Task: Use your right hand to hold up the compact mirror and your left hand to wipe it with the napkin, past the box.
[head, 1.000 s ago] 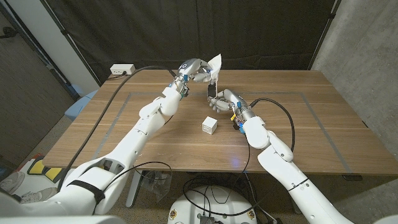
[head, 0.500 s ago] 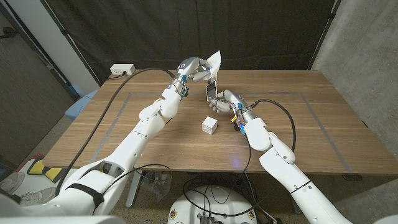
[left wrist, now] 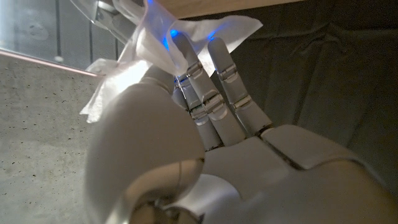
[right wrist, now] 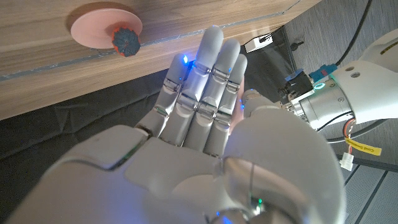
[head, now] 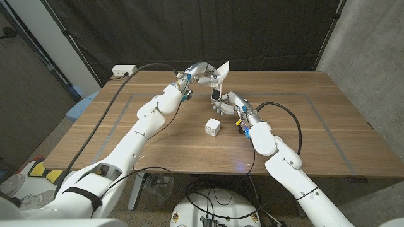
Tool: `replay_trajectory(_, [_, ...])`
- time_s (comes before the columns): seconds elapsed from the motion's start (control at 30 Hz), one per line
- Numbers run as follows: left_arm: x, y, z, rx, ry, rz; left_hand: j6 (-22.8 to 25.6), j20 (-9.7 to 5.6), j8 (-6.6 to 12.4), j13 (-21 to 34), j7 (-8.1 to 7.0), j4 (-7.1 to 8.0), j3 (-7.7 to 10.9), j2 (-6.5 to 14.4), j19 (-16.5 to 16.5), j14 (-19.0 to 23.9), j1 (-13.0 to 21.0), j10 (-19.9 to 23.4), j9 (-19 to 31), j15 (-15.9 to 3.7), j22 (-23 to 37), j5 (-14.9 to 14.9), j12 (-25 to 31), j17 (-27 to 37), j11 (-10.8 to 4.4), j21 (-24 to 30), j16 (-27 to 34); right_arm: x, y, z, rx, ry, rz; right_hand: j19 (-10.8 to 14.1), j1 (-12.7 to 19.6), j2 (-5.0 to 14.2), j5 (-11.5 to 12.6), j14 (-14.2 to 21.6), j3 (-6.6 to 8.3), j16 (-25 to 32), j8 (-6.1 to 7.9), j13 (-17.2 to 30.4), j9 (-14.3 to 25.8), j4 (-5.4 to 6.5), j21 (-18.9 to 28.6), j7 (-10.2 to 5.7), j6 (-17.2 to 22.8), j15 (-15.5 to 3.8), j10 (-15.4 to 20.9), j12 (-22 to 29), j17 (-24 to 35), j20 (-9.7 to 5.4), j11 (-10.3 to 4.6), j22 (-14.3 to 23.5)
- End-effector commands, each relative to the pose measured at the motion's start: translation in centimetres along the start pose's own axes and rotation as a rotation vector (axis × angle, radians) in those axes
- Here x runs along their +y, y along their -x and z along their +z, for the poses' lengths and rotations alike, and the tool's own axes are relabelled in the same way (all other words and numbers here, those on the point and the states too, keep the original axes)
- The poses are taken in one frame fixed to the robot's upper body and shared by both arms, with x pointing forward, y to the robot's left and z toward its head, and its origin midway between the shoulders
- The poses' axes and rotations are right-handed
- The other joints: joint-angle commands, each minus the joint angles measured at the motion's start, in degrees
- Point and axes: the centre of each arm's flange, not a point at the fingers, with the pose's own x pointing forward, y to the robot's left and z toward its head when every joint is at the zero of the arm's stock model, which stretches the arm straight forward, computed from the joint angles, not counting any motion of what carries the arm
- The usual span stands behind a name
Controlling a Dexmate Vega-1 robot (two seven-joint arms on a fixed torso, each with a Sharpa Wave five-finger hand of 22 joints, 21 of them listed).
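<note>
Right hand [head: 228, 104] holds the compact mirror [head: 216, 94] upright; left hand [head: 201, 74] pinches the napkin [head: 221, 70] against it.

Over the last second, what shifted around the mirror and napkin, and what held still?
The left hand with the napkin dropped slightly and moved closer over the compact mirror, and its forearm swung a little. The right hand kept holding the mirror up in about the same spot. The box stayed put on the table.

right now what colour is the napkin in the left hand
White. The napkin held by the left hand shows best in the left wrist view.
</note>
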Motion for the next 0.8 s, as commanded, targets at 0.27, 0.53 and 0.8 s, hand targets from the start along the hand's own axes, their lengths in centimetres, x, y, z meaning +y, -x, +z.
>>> replay_trajectory(0.27, [0.6, 0.4, 0.2, -0.037, 0.211, -0.046, 0.2, -6.05, -0.32, 0.2, -0.08, -0.09, 0.62, -0.2, -0.4, -0.4, 0.0, 1.6, 0.3, -0.03, 0.0, 0.1, -0.3, 0.4, -1.42, 0.6, -0.3, 0.1, 0.6, 0.1, 0.008, 0.000, -0.003, 0.0, 0.4, 0.81, 0.1, 0.6, 3.12, -0.1, -0.51, 0.4, 0.3, -3.42, -0.3, -0.10, 0.6, -1.86, 0.4, -0.2, 0.4, -6.38, -0.34, 0.2])
replay_trajectory(0.53, [1.7, 2.3, 2.6, -0.075, -0.079, 0.172, 0.3, -6.00, -0.39, 0.5, -0.37, -0.02, 0.70, -0.2, -0.6, -0.4, -0.1, 1.5, 0.3, -0.01, 0.0, 0.1, -0.4, 0.5, -1.54, 0.7, -0.4, 0.2, 0.5, 0.0, 0.011, -0.004, 0.002, 0.1, 0.3, 0.84, 0.1, 0.7, 3.16, -0.1, -0.65, 0.4, 0.4, -3.54, -0.5, -0.14, 0.7, -1.83, 0.4, -0.3, 0.5, -6.34, -0.18, 0.2])
replay_trajectory(0.8, [2.9, 3.8, 4.3, -0.059, -0.271, 0.308, 0.4, -5.91, -0.47, 0.6, -0.38, 0.05, 0.78, -0.3, -0.8, -0.2, -0.2, 1.6, 0.3, -0.03, -0.1, 0.0, -0.6, 0.8, -1.71, 0.8, -0.5, 0.2, 0.4, 0.0, 0.019, -0.019, 0.010, 0.1, 0.2, 0.85, 0.1, 0.7, 3.29, -0.3, -0.86, 0.5, 0.4, -3.71, -0.7, 0.09, 0.8, -1.83, 0.6, -0.4, 0.6, -6.24, -0.34, 0.2])
